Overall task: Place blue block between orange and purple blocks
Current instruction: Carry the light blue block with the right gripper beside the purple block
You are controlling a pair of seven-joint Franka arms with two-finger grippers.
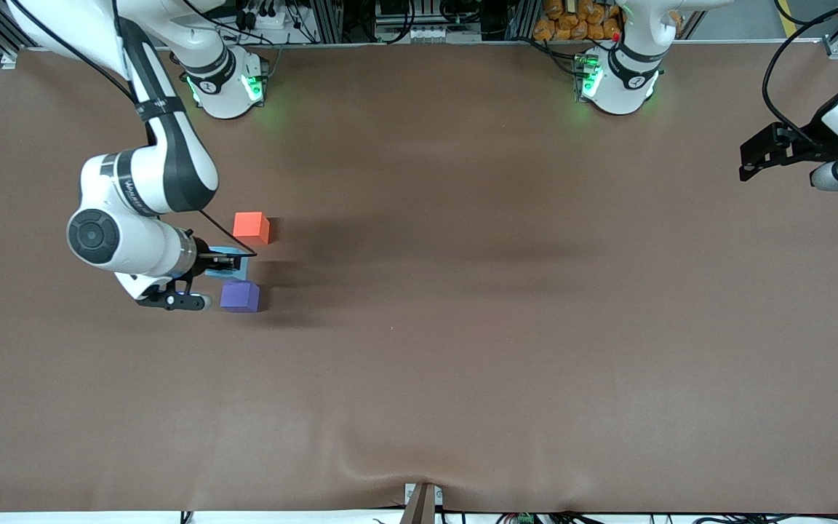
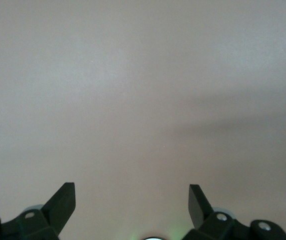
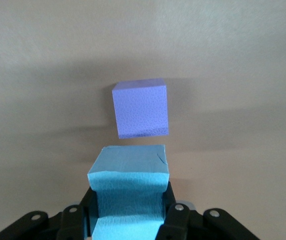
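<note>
Right end effector point(image 1: 224, 265) is pinching the blue block point(image 1: 236, 263), its two fingers pressed against opposite faces of the cube, as the right wrist view shows with the block point(image 3: 128, 192) clamped between the black pads. In the front view the held block sits in the gap between the orange block point(image 1: 251, 226) and the purple block point(image 1: 240, 297): from the blue cube, orange lies at about twelve o'clock and purple at about six o'clock. The blue cube hangs well above the table point(image 1: 463, 327).

What the coming move turns on is this line. Orange and purple stand roughly on one axis running toward the front camera, and the blue cube lies on that axis, perhaps slightly toward the right arm's end of the table. In the right wrist view the purple block point(image 3: 140, 109) appears straight ahead of the held cube, close but with a thin strip of table showing between them, so they look apart. The remaining step, as I judge it, is to settle the cube and release without nudging purple.

Left end effector point(image 1: 753, 156) waits with fingers spread, over the left arm's end of the table, well apart from all three cubes; its wrist view shows only bare table point(image 2: 143, 100).
</note>
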